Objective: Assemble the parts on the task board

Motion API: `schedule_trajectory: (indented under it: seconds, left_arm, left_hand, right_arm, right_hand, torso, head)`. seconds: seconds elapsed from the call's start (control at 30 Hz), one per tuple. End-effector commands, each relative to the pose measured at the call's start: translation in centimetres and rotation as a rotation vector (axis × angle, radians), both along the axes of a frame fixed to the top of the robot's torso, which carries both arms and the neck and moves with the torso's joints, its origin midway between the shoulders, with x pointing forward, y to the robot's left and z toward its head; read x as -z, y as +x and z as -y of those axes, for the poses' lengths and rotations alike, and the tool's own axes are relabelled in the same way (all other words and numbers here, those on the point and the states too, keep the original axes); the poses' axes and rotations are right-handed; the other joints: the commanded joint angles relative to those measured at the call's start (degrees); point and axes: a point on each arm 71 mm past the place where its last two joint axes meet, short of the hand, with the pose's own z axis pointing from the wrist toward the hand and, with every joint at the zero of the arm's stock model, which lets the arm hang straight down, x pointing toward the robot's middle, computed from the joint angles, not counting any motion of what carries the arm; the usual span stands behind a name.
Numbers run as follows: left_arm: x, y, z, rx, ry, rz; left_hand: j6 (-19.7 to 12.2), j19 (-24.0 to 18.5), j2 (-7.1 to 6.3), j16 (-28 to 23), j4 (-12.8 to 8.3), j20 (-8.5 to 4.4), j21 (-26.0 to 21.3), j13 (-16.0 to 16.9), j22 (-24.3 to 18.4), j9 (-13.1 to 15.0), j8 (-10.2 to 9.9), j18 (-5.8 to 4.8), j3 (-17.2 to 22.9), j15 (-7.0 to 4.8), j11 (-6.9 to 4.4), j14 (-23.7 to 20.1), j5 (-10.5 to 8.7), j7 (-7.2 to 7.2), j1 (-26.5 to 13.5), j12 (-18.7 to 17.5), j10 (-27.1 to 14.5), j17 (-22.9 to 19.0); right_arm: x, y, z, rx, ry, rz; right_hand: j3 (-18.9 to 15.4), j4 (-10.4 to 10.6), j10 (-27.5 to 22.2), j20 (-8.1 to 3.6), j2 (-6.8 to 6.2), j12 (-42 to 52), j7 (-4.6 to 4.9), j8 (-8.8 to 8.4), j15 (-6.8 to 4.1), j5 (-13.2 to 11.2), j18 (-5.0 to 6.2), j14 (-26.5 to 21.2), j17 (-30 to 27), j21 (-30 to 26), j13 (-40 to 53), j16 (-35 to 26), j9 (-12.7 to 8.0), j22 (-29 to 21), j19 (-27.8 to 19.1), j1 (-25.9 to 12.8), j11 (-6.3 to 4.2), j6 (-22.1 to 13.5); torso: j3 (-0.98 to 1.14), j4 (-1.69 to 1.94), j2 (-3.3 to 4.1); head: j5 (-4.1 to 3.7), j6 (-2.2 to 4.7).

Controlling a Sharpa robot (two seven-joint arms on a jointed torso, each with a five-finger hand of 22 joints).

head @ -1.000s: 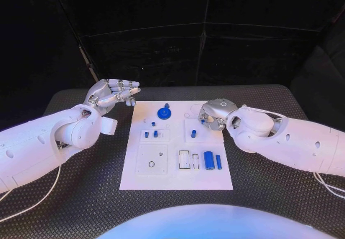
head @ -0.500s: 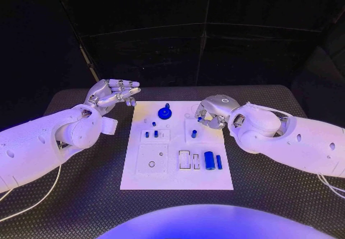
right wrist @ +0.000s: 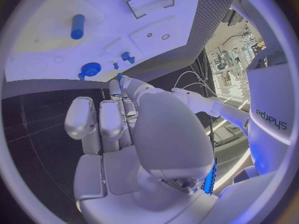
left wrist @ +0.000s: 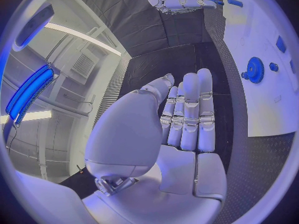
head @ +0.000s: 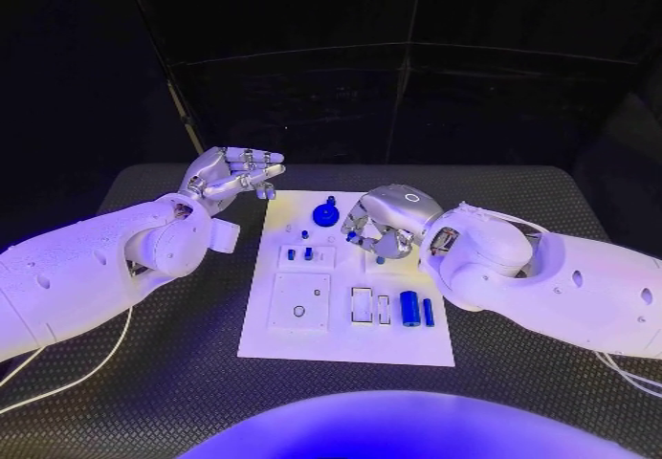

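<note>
From the head view you see the task board mid-table, the right hand over its far right part with fingers curled down, whether on a part you cannot tell, and the left hand off its far left corner. Your left wrist view shows that hand empty, fingers straight and together, the blue gear on the board beyond. Your right wrist view shows a blue cylinder standing on the board

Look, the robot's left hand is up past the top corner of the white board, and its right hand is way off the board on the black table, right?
Not quite. The left hand is indeed beyond the far corner of the white board, but the right hand isn't off on the black table. The head view shows it hovering over the board's far right part, beside the blue gear.
</note>
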Motion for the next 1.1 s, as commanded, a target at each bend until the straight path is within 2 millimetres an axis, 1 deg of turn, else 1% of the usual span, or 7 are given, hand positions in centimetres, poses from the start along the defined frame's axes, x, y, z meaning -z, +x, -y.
schedule_trajectory:
  seconds: [0.03,0.2,0.33,0.43,0.6,0.77,1.1]
  left_arm:
    - [-0.2,0.0,0.4,0.002,-0.012,0.01]
    - [-0.2,0.1,0.9,0.008,-0.017,0.011]
    - [-0.2,0.2,1.6,0.017,-0.023,0.012]
    - [-0.2,0.3,2.1,0.023,-0.028,0.014]
    - [-0.2,0.4,2.5,0.028,-0.033,0.016]
    - [-0.2,0.5,2.7,0.03,-0.034,0.017]
    - [-0.1,0.5,2.8,0.03,-0.034,0.015]
  left_hand:
    - [-0.3,-0.2,0.09,-0.3,-0.4,0.14,-0.3,-0.1,-0.1,-0.1,-0.3,0.69,-0.1,-0.06,0.09,-0.5,-0.23,-0.05,0.7,0.2,-0.3,-0.1]
    - [-0.3,-0.2,0.13,-0.3,-0.4,0.15,-0.4,-0.1,-0.1,-0.1,-0.3,0.69,-0.1,-0.04,0.11,-0.5,-0.22,-0.03,0.7,0.3,-0.4,-0.1]
    - [-0.3,-0.2,0.13,-0.3,-0.4,0.15,-0.4,-0.1,-0.1,-0.1,-0.3,0.69,-0.1,-0.04,0.11,-0.5,-0.22,-0.03,0.7,0.3,-0.4,-0.1]
    - [-0.3,-0.2,0.13,-0.3,-0.4,0.15,-0.4,-0.1,-0.1,-0.1,-0.3,0.69,-0.1,-0.04,0.11,-0.5,-0.22,-0.03,0.7,0.3,-0.4,-0.1]
    - [-0.3,-0.2,0.13,-0.3,-0.4,0.15,-0.4,-0.1,-0.1,-0.1,-0.3,0.69,-0.1,-0.04,0.11,-0.5,-0.22,-0.03,0.7,0.3,-0.4,-0.1]
    - [-0.3,-0.2,0.13,-0.3,-0.4,0.15,-0.4,-0.1,-0.1,-0.1,-0.3,0.69,-0.1,-0.04,0.11,-0.5,-0.22,-0.03,0.7,0.3,-0.4,-0.1]
    - [-0.4,-0.2,0.12,-0.4,-0.4,0.19,-0.4,-0.1,-0.1,-0.1,-0.4,0.68,-0.2,0.01,0.18,-0.6,-0.24,0.07,0.7,0.3,-0.5,-0.2]
  right_arm:
    - [-0.1,-0.1,-1.4,-0.051,0.053,-0.012]
    - [0.9,0.0,-3.4,-0.093,0.049,-0.038]
    - [2.3,-0.1,-4.1,-0.114,0.019,-0.068]
    - [3.3,-0.4,-4.7,-0.13,0.001,-0.089]
    - [4.6,-0.6,-5.5,-0.146,-0.026,-0.118]
    - [5.5,-0.8,-5.7,-0.151,-0.05,-0.139]
    - [6.4,-1.0,-5.9,-0.16,-0.077,-0.159]
  right_hand:
    - [0.4,0.1,0.0,-0.03,0.03,-0.4,0.12,-0.24,-0.23,-0.2,-0.95,1.5,0.1,0.3,-0.1,0.3,0.0,0.1,0.6,-0.4,0.25,0.3]
    - [0.5,0.0,-0.1,-0.02,0.06,-0.5,0.16,-0.29,-0.21,-0.2,-0.95,1.5,0.1,0.3,-0.1,0.4,0.0,0.1,0.6,-0.5,0.28,0.3]
    - [0.5,0.0,-0.1,-0.01,0.01,-0.5,0.21,-0.33,-0.18,-0.2,-0.97,1.5,0.1,0.3,-0.1,0.4,0.0,0.2,0.6,-0.8,0.33,0.2]
    - [0.5,0.0,-0.1,0.0,-0.02,-0.5,0.22,-0.34,-0.17,-0.2,-0.99,1.5,0.1,0.4,-0.1,0.4,0.0,0.3,0.6,-0.9,0.34,0.2]
    - [0.5,0.0,-0.1,0.01,-0.02,-0.5,0.23,-0.35,-0.15,-0.2,-1.0,1.5,0.1,0.4,-0.1,0.5,0.0,0.3,0.7,-1.0,0.35,0.3]
    - [0.5,0.0,-0.1,0.02,-0.02,-0.6,0.22,-0.35,-0.15,-0.3,-1.01,1.5,0.2,0.4,-0.1,0.5,0.0,0.4,0.7,-1.1,0.35,0.3]
    - [0.5,0.0,0.0,0.03,0.0,-0.6,0.21,-0.34,-0.14,-0.4,-1.01,1.5,0.2,0.5,-0.1,0.5,0.0,0.4,0.7,-1.3,0.34,0.3]
  torso:
    - [-0.06,-0.06,0.02]
    - [0.03,0.05,0.09]
    - [-0.1,0.29,-0.03]
    - [-0.16,0.04,0.03]
    - [0.09,-0.17,-0.01]
    - [0.1,0.0,-0.03]
    - [0.08,-0.09,0.0]
  head:
    - [1.22,-0.38]
    - [2.52,-0.88]
    - [3.06,-1.53]
    - [4.02,-1.7]
    - [5.5,-1.7]
    - [6.22,-1.7]
    - [7.05,-1.7]
